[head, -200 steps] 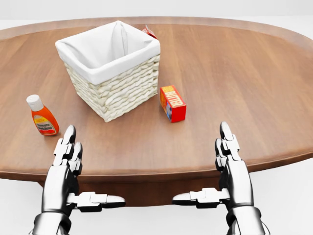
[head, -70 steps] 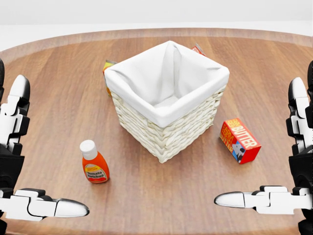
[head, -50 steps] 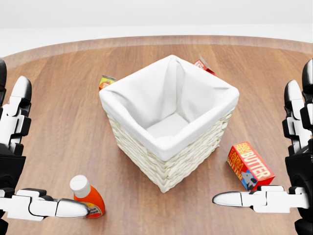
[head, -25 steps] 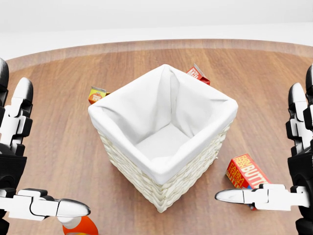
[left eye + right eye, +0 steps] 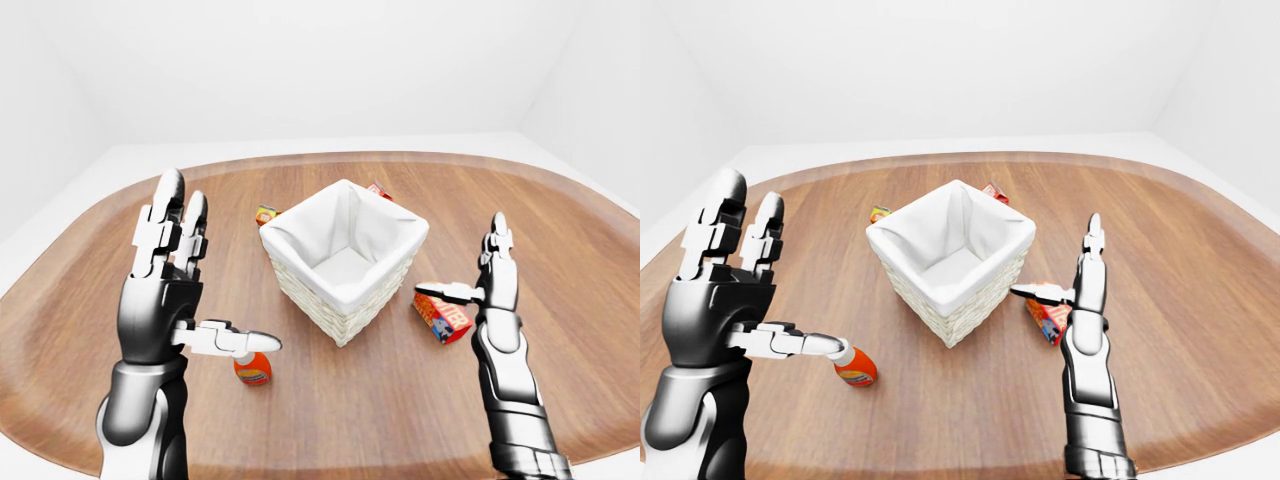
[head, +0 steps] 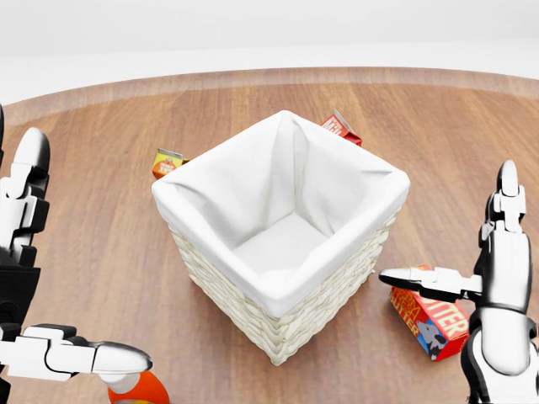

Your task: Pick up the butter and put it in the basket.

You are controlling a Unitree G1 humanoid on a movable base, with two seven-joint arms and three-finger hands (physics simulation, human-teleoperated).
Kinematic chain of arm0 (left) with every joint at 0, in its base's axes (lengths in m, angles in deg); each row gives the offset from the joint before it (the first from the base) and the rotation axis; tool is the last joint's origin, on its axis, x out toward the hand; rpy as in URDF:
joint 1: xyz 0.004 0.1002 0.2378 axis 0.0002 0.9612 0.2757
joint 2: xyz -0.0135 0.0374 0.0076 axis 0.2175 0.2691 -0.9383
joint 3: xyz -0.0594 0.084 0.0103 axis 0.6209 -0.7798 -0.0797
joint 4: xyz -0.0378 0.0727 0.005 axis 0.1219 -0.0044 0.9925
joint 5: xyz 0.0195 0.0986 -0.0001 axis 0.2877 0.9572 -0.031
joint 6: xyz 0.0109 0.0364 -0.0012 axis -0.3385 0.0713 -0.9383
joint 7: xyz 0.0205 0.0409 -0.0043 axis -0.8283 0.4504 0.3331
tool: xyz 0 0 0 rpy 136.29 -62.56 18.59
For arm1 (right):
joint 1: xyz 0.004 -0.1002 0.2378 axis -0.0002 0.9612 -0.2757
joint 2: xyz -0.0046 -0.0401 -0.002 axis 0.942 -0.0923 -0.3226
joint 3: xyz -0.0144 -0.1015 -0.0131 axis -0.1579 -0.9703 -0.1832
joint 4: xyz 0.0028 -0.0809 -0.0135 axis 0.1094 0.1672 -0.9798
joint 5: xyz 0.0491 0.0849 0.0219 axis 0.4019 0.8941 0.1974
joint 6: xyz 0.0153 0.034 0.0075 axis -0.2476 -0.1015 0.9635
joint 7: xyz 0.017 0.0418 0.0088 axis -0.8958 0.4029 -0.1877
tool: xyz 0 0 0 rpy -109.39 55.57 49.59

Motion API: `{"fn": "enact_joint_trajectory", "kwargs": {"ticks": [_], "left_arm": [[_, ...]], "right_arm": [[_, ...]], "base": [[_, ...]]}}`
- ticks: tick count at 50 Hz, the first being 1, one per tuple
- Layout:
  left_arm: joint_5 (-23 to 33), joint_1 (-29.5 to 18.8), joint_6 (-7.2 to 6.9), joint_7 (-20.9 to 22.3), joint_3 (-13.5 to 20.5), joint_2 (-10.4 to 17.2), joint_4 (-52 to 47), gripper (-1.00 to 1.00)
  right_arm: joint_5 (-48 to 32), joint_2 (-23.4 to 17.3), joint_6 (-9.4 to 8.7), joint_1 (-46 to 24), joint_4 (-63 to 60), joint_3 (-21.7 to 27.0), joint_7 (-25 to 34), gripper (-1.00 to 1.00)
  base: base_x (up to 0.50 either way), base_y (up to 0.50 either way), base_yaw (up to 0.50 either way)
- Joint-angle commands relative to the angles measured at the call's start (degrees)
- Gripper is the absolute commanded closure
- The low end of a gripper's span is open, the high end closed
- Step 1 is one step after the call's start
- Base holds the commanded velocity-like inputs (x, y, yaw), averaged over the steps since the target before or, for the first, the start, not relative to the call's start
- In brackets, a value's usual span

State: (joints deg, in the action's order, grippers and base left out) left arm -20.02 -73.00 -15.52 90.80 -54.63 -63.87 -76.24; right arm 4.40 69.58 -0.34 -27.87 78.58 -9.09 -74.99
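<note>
The butter [image 6: 435, 321] is a red box lying flat on the wooden table [image 6: 109, 236], just right of the basket's lower right corner. The basket [image 6: 253, 316] is white wicker with a white cloth liner and stands upright and empty in the middle of the head view. My right hand [image 6: 472, 252] is open, with the fingers pointing up and the thumb stretched left over the butter's far end, not closed on it. My left hand [image 5: 200, 290] is open and raised at the left, well away from the basket.
A ketchup bottle [image 5: 252, 368] stands below my left thumb, left of the basket. A small orange box [image 6: 167, 162] lies at the basket's upper left. A red carton [image 6: 341, 128] leans behind its top corner. The table edge curves along the top of the head view.
</note>
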Motion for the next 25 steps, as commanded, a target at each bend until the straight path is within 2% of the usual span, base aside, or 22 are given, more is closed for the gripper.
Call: {"fn": "enact_joint_trajectory", "kwargs": {"ticks": [1, 10, 15, 21, 25], "left_arm": [[-0.67, 0.07, 0.0, 0.05, 0.1, -0.04, 0.29, -1.0], [-1.17, 0.34, 0.0, 0.19, 0.3, -0.03, 0.1, -1.0], [-1.24, 0.25, 0.0, 0.19, 0.41, 0.0, 0.55, -1.0], [-0.85, 0.12, 0.0, 0.01, 0.01, 0.03, 1.89, -1.0], [-0.74, 0.21, 0.0, -0.07, -0.13, 0.0, 1.76, -1.0]], "right_arm": [[1.09, -6.82, 3.23, -21.83, 65.94, -3.59, -12.33, -1.0], [-0.95, -6.63, 3.23, -24.57, 72.93, -5.62, -19.0, -1.0], [-2.35, -6.6, 3.23, -24.13, 73.32, -5.15, -19.68, -1.0], [-7.16, -8.61, 3.23, -22.52, 73.44, -6.36, -23.31, -1.0], [-9.19, -9.31, 3.23, -22.23, 73.78, -6.23, -23.31, -1.0]], "base": [[0.0, 0.0, 0.0], [0.0, 0.0, 0.0], [0.0, 0.0, 0.0], [0.0, 0.0, 0.0], [0.0, 0.0, 0.0]]}}
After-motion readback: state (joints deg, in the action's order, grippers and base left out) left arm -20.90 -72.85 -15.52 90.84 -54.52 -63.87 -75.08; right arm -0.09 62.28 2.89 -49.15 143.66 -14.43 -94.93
